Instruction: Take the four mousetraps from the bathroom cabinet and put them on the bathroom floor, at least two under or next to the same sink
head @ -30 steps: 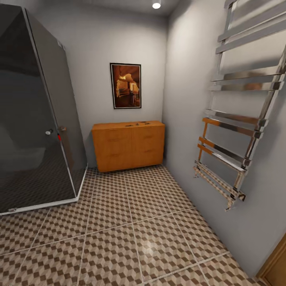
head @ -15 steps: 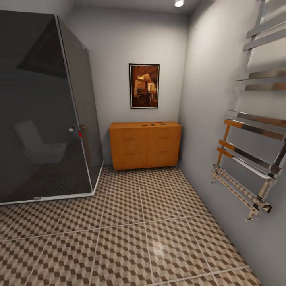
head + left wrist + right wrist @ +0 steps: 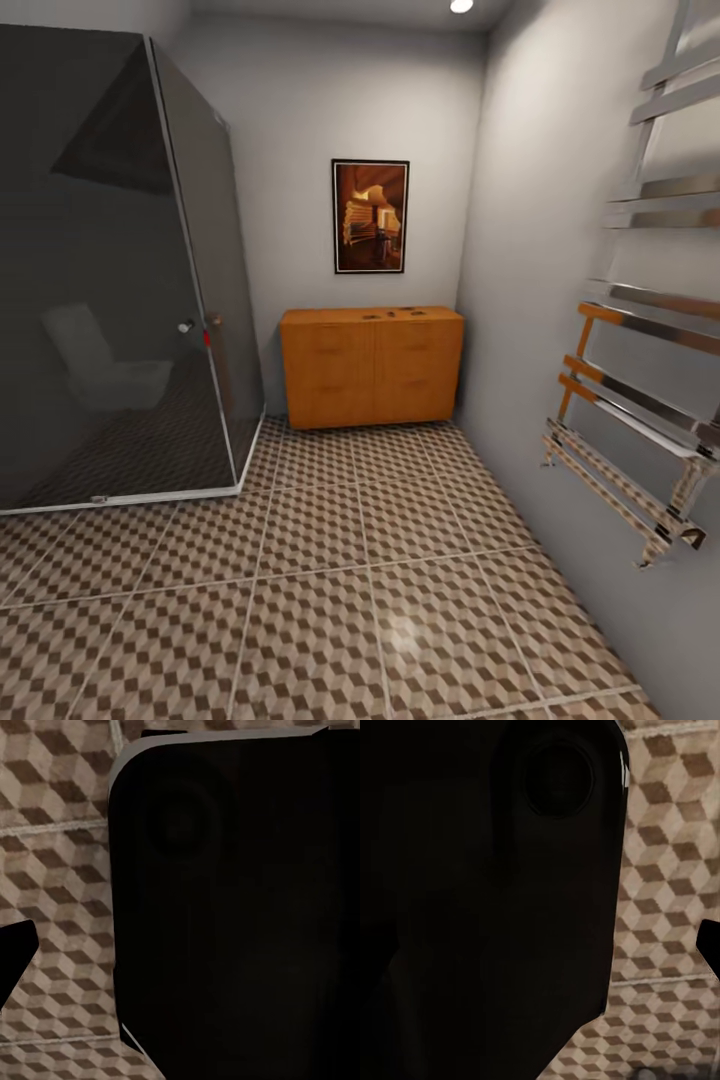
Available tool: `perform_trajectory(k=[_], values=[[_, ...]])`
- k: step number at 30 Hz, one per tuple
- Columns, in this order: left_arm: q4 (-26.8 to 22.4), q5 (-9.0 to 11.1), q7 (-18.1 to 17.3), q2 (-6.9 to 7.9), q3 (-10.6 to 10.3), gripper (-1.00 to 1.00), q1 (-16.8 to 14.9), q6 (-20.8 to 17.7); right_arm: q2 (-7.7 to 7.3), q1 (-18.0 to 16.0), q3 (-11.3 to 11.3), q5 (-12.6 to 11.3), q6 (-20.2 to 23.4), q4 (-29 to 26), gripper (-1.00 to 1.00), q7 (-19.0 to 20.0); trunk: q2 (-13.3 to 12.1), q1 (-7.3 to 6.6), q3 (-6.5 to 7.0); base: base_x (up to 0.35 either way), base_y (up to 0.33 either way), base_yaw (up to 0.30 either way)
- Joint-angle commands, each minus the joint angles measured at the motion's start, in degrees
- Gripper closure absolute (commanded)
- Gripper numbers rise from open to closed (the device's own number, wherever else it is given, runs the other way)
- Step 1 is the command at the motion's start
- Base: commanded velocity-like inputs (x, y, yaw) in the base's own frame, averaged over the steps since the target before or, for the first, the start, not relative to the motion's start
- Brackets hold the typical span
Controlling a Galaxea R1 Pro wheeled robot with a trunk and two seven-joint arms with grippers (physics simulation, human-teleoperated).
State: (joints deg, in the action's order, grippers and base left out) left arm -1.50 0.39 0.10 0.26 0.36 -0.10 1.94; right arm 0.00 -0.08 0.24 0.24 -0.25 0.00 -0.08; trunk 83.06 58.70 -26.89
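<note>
The orange-brown cabinet [image 3: 372, 370] stands against the far wall, several tiles ahead of me in the head view. On its top lie a few small dark flat items [image 3: 390, 314], too small to tell for sure as the mousetraps. Cube-patterned bathroom floor [image 3: 330, 560] stretches from me to the cabinet. The sink is out of view. In the left wrist view a black wedge [image 3: 15, 952] at the frame's edge hangs over floor tiles [image 3: 60, 870] beside the robot's dark body [image 3: 232, 907]. The right wrist view has a similar black tip [image 3: 709, 945] and dark body [image 3: 487, 885].
A dark glass shower enclosure [image 3: 110, 280] fills the left side, its door knob [image 3: 185, 326] facing the aisle. A chrome towel rail [image 3: 640, 400] juts from the right wall. A framed picture [image 3: 370, 215] hangs above the cabinet. The aisle between shower and wall leads to the cabinet.
The whole head view has swung, so the cabinet and picture now sit further right in the picture and more of the shower shows. Nothing in the room itself has moved.
</note>
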Motion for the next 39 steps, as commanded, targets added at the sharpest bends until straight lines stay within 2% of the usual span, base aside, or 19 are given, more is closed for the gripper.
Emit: perform_trajectory(k=[1,39], values=[[0.0,0.1,0.0,0.0,0.0,-1.0,0.0,0.1,0.0,0.0,0.0,0.0,0.0,0.0,-1.0,0.0,0.0,0.03,-0.04,0.278,0.0,0.004],[0.0,0.2,0.0,0.0,0.0,-1.0,0.0,0.2,0.0,0.0,-0.1,-0.1,0.0,0.0,-1.0,0.0,0.0,0.03,-0.04,0.318,0.0,0.0]])
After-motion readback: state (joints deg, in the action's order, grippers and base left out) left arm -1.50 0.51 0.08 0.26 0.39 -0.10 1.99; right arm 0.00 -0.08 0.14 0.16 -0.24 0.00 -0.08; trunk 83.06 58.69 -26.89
